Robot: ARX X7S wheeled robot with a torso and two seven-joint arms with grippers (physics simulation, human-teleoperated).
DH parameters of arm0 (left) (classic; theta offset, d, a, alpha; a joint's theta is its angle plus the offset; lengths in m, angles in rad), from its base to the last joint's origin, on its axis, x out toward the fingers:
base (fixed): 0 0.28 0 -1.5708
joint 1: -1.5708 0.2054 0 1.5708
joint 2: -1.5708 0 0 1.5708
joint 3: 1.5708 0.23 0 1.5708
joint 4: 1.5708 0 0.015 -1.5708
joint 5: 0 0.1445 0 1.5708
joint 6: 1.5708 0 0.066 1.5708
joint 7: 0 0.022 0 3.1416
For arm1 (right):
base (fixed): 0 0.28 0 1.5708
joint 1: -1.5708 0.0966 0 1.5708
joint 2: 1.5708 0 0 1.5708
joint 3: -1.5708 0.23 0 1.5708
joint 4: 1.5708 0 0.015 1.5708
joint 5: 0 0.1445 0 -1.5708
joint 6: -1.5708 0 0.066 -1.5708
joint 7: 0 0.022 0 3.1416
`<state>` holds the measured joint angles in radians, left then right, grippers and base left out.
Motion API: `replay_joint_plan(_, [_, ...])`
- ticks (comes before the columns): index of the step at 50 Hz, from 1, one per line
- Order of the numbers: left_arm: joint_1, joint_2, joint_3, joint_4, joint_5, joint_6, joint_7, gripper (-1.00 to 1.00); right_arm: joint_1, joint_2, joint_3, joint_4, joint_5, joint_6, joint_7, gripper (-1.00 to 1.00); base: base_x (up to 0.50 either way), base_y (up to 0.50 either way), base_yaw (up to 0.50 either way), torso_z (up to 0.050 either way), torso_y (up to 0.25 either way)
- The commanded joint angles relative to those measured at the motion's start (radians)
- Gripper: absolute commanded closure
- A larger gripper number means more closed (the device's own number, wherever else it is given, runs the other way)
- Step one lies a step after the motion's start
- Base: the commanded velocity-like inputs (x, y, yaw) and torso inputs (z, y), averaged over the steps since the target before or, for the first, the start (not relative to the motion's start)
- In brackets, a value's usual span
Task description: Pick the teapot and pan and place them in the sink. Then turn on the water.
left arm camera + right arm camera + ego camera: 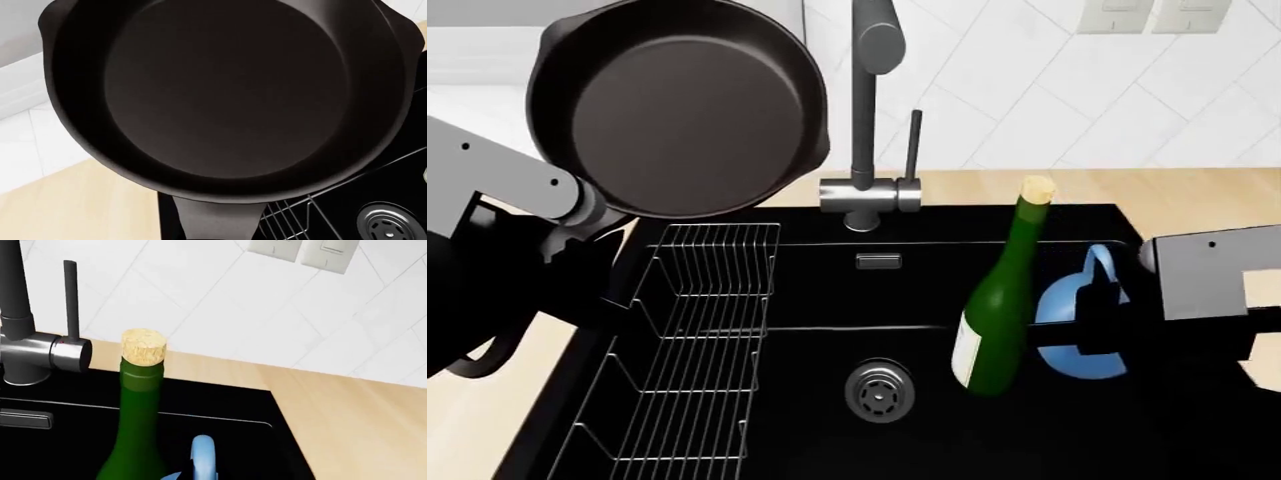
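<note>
Sink [1174, 440] contains bottle [994, 320], rack [694, 360]; pan [681, 110] and teapot hang above it. Both arms' jaws are closed on the pan's and teapot's handles.

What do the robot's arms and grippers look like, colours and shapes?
In the head view, the left arm has light grey blocky links ending in a rounded grey joint, with black parts and a black cable loop below. The right arm is a light grey boxy segment with small dark screw dots; its right gripper is black.

Head view overlooks sink [827, 300]; wrist views sit close.
</note>
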<state>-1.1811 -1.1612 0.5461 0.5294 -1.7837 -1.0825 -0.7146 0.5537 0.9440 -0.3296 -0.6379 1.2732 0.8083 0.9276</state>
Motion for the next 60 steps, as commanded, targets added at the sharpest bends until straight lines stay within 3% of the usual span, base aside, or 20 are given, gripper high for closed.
replay_joint_plan(1, [-0.028,0.003,-0.013,-0.006,0.019,-0.005,-0.008,1.00,0.005,-0.012,-0.006,0.047,-0.062,0.013,-0.020,1.00,0.00,0.00,0.00,0.000,0.000])
replay_joint_plan(60, [-0.021,0.003,-0.011,-0.006,0.036,0.002,0.009,1.00,-0.054,-0.142,-0.182,0.336,-0.222,0.000,-0.163,1.00,0.00,0.00,0.00,0.001,0.002])
